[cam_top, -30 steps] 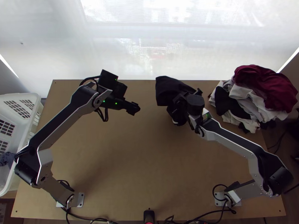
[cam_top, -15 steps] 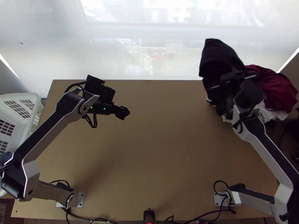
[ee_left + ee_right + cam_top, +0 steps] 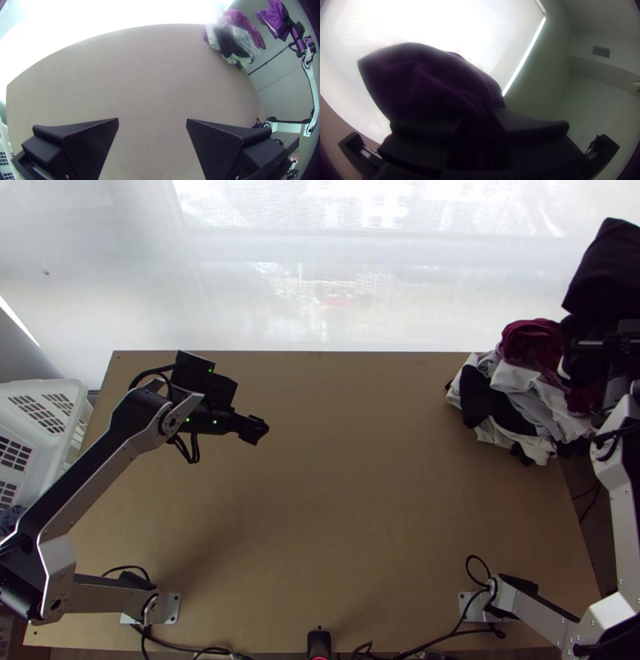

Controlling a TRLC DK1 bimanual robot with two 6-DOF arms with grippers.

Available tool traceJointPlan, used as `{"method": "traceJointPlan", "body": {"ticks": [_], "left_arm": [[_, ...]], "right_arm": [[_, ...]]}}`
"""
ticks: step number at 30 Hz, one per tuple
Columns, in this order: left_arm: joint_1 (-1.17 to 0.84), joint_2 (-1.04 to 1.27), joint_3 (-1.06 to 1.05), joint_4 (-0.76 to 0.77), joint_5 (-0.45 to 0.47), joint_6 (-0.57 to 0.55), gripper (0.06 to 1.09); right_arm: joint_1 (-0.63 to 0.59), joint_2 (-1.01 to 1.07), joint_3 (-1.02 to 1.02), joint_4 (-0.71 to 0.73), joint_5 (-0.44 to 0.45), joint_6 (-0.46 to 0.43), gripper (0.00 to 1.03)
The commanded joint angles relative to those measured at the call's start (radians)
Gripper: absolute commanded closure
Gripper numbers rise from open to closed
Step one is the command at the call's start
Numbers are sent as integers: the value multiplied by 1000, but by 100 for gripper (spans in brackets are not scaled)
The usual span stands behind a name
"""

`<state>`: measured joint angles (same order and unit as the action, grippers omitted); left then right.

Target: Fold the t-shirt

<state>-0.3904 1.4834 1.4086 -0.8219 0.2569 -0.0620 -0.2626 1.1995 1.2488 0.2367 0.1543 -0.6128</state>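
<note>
Where the left end of the counter (image 3: 344, 500) stops, a white plastic basket (image 3: 60, 392) stands just beside it. The left arm (image 3: 92, 480) reaches up from its base at the near left, and its tool (image 3: 256, 430) hangs over the far left part of the counter, released, the two black fingers (image 3: 90, 143) wide apart. At the middle of the near edge sits a small black device (image 3: 318, 642). A heap of clothes (image 3: 520, 384) lies crumpled at the far right corner, maroon, white, grey and black pieces together. Farthest right, the right arm (image 3: 624, 516) carries the dark t-shirt (image 3: 608, 268) beyond the counter's far right corner. The right tool (image 3: 620, 344) is clenched on it; the cloth is bunched, bulging out past the fingers. Which part is pinched, I cannot tell.
</note>
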Motion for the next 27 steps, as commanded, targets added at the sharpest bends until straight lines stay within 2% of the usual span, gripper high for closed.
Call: {"method": "traceJointPlan", "body": {"ticks": [1, 5, 12, 16, 27], "left_arm": [[2, -6, -28, 7, -4, 2, 10], [4, -8, -39, 10, -4, 2, 10], [38, -23, -71, 10, -5, 16, 10], [61, -31, -88, 9, -5, 31, 10], [116, -35, -97, 6, -5, 50, 10]], "right_arm": [[-248, 110, 75, 30, -125, 28, 100], [-291, 216, 133, 58, -134, 42, 100], [-294, 408, 181, 96, -133, 25, 100], [-240, 485, 178, 99, -125, 30, 100], [-29, 549, 139, 99, -9, 45, 100]]}}
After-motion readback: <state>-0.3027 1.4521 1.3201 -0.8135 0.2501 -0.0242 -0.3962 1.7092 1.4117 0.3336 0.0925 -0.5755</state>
